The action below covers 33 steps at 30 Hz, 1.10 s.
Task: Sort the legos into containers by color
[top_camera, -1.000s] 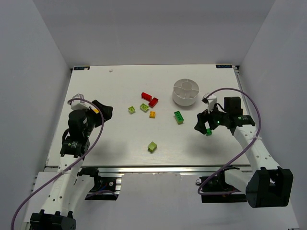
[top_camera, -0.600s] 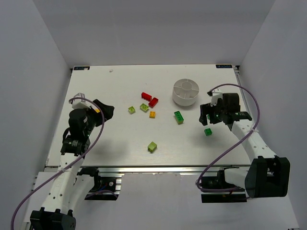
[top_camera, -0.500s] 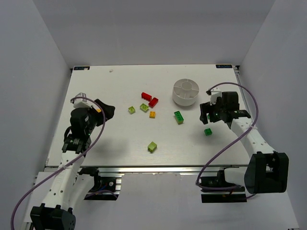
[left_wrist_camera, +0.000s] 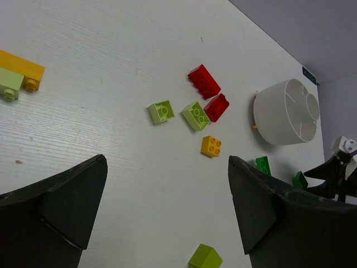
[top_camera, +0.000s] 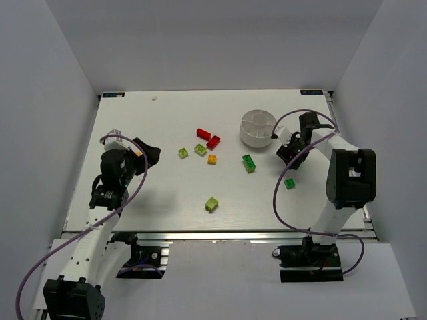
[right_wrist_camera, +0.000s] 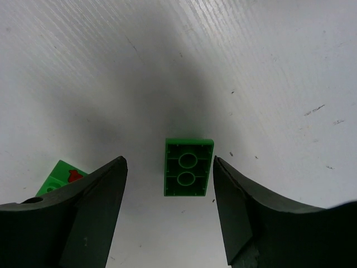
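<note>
The dish (top_camera: 258,137) was small, round and white, with low walls, wedge compartments and 1 round centre compartment. It stood at the far right of the desk (top_camera: 147,113). Left of it lay 2 red bricks (top_camera: 203,134) just beside each other, 2 translucent yellow-green bricks (top_camera: 200,150) and 1 orange brick (top_camera: 211,159). 1 darker green brick (top_camera: 248,163) lay near the dish on its near side. 1 lone yellow-green brick (top_camera: 212,204) lay nearer, mid-desk. 1 small green brick (right_wrist_camera: 188,167) lay on the desk, its hollow underside with 2 round tubes facing the wrist camera. It sat between the right fingers (right_wrist_camera: 83,212), which stood apart and touched neither side of it. The left fingers (left_wrist_camera: 56,206) stood wide apart at the left of the desk, holding nothing.
</note>
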Motion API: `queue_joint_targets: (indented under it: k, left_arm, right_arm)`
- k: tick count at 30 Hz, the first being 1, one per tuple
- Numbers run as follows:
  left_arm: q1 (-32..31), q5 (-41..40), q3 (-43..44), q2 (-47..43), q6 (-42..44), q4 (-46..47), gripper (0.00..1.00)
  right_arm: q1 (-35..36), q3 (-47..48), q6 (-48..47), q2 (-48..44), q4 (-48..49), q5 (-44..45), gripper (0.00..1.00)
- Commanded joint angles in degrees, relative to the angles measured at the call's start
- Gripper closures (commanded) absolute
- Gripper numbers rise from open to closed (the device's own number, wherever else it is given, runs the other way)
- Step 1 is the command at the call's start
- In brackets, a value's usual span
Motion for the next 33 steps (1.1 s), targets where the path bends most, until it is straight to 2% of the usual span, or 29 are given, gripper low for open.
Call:
queue_joint_targets:
  k: [1,12,15,18,19,21,22,26,31,32,33]
  left_arm:
    - [-0.02,-0.78,-0.93,-0.98,-0.14,0.13,0.02]
    - [-0.02,-1.05,-0.93,-0.72,-0.23,0.12,0.02]
    - [-0.02,-1.05,-0.93,-0.46,-0.23,0.3,0.02]
    - [-0.02,-0.96,-0.75,-0.11,-0.32,0.48,0.02]
    - [-0.02,-0.87,-0.75,0.07,-0.32,0.65,0.02]
    - [-0.02,-0.78,-0.84,0.25,-0.49,0.91,0.02]
    - [-0.02,-0.7,-0.93,0.51,-0.58,1.26,0.02]
    - [-0.02,-0.08,-1.02,1.21,-0.93,2.06,0.02]
    - [-0.02,0.36,-1.19,1.74,-1.28,2.94,0.02]
    - [-0.02,0.45,-1.11,1.83,-1.37,3.03,0.02]
    - [-0.02,0.62,-1.11,2.09,-1.46,3.29,0.02]
  right_arm:
    - [-0.53,2.24,-1.69,0.75,0.56,1.29,0.32]
    - [-1.14,3.48,-1.69,4.44,2.41,1.99,0.36]
    - [-1.32,3.65,-1.42,4.71,2.15,0.95,0.43]
    - [-1.58,3.65,-0.98,3.83,1.8,-0.81,0.56]
    - [-1.49,3.65,-0.72,3.39,1.97,-1.34,0.66]
    - [-1.58,3.04,-0.46,1.99,2.32,-3.01,0.75]
    - [-1.58,3.04,-0.11,1.46,2.58,-3.63,0.83]
    - [-3.24,3.03,1.74,-2.67,3.02,-8.8,0.98]
    - [-4.39,5.05,8.93,-7.59,5.48,-20.14,1.0]
    - [-4.57,5.32,11.3,-8.21,8.53,-21.29,1.0]
    - [-4.66,5.32,19.5,-9.95,14.48,-24.17,1.0]
